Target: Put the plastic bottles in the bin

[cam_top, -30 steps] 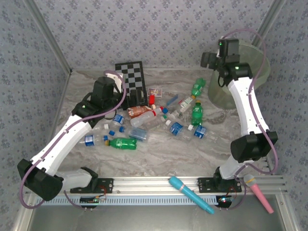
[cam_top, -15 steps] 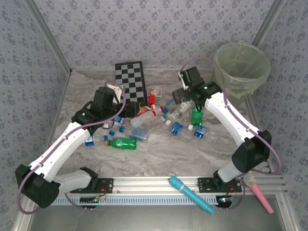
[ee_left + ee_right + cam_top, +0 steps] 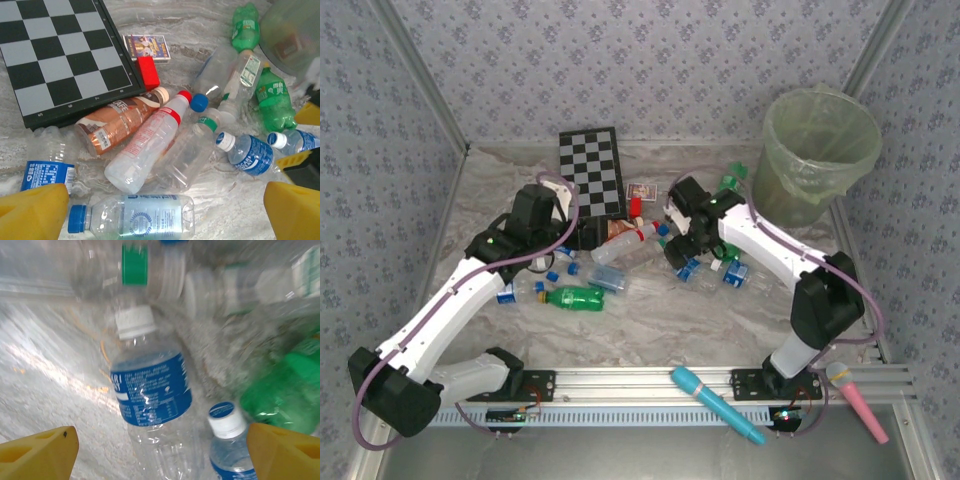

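Note:
Plastic bottles [image 3: 630, 245] lie in a loose pile mid-table: clear ones with blue labels, green ones, and a brownish-orange one [image 3: 117, 125]. The bin [image 3: 800, 185], lined with a pale green bag, stands at the far right. My right gripper [image 3: 682, 258] is low over the right side of the pile. It is open, with its yellow fingers [image 3: 37, 452] on either side of a blue-labelled bottle [image 3: 150, 390]. My left gripper [image 3: 578, 238] hangs open over the pile's left side, with a clear blue-capped bottle [image 3: 135, 215] below it.
A chessboard [image 3: 592, 165] lies at the back, with a small card box [image 3: 641, 190] and a red block [image 3: 636, 207] next to it. A blue stick [image 3: 715, 403] and a pink stick [image 3: 858, 398] rest on the front rail. Patterned walls close in three sides.
My right arm has swung from above the bin down and left onto the bottle pile. My left arm has barely shifted.

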You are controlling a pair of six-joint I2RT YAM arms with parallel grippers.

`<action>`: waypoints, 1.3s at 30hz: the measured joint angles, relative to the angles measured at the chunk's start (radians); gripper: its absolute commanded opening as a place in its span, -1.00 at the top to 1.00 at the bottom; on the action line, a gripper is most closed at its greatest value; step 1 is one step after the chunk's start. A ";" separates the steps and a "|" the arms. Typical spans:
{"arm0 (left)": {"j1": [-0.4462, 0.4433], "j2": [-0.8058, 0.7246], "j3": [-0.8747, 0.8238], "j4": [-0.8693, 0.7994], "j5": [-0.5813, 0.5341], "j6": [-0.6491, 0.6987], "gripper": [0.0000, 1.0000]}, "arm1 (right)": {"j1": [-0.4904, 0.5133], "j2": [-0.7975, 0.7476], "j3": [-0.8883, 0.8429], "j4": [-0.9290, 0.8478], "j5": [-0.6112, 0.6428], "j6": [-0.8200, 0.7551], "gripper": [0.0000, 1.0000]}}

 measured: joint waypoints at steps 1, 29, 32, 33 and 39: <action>0.000 -0.002 0.000 -0.006 0.005 0.001 -0.99 | 0.004 0.015 -0.006 -0.005 -0.003 -0.003 -0.78; 0.000 -0.052 -0.016 -0.025 0.025 -0.002 -0.99 | 0.064 0.266 -0.037 0.053 0.039 -0.037 -0.49; 0.000 -0.051 -0.016 -0.025 0.024 -0.001 -1.00 | 0.064 0.267 -0.037 0.053 0.041 -0.033 -0.36; 0.000 -0.051 -0.016 -0.025 0.024 -0.001 -0.99 | 0.064 0.267 -0.037 0.052 0.042 -0.030 -0.35; 0.000 -0.032 -0.016 -0.024 0.021 0.002 -0.99 | 0.066 0.241 -0.036 0.036 0.045 -0.028 -0.32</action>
